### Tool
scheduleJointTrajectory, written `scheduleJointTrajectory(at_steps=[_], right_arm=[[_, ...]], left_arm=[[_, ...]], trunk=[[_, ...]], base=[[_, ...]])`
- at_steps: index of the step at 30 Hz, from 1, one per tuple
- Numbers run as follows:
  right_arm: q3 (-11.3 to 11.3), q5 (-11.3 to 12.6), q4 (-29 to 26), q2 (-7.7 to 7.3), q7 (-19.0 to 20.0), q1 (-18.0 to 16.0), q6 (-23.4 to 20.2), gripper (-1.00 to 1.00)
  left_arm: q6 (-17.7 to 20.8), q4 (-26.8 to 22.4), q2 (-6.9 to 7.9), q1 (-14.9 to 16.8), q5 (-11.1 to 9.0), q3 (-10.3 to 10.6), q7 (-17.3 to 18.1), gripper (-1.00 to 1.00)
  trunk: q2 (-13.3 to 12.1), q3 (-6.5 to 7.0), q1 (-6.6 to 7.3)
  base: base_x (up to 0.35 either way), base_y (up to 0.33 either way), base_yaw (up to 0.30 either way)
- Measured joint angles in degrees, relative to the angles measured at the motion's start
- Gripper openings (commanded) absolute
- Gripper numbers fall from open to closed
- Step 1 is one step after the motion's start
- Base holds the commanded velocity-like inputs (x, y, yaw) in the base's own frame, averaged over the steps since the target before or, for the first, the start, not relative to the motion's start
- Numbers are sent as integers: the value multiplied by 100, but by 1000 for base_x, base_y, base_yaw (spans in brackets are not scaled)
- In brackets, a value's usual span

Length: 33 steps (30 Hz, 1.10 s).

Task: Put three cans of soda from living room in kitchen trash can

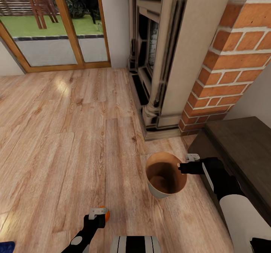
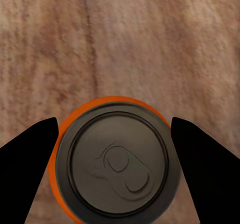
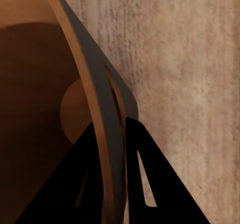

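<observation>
An orange can of soda (image 1: 106, 214) sits between the fingers of my left gripper (image 1: 100, 212), held above the wood floor at the lower left of the head view. The left wrist view looks down on its silver top (image 2: 118, 165), with a black finger (image 2: 27, 171) pressed against each side. My right gripper (image 1: 180, 167) is shut on the rim of the tash can (image 1: 165, 174), a grey bucket with a brown inside, held tilted over the floor. In the right wrist view the rim (image 3: 97, 84) runs between the fingers (image 3: 145, 184). The bucket's inside looks empty.
I am in the living room. A brick fireplace (image 1: 226, 68) with a pale mantel surround (image 1: 169, 57) stands ahead on the right. The long dark low cabinet (image 1: 241, 151) is close beside my right arm. Glass doors (image 1: 56, 23) lie far left, with open wood floor (image 1: 67, 132) between.
</observation>
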State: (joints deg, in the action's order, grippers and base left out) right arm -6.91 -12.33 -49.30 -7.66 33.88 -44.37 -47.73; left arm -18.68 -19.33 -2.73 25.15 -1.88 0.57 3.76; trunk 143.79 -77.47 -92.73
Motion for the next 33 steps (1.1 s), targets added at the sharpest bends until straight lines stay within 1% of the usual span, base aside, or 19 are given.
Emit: scheduleJointTrajectory(at_steps=[33], right_arm=[[9,0,0,0,0,0,0,-100]], left_arm=[[4,-4,0,-2,16,-3,3,-100]], trunk=[[0,0,0]], base=[[0,0,0]])
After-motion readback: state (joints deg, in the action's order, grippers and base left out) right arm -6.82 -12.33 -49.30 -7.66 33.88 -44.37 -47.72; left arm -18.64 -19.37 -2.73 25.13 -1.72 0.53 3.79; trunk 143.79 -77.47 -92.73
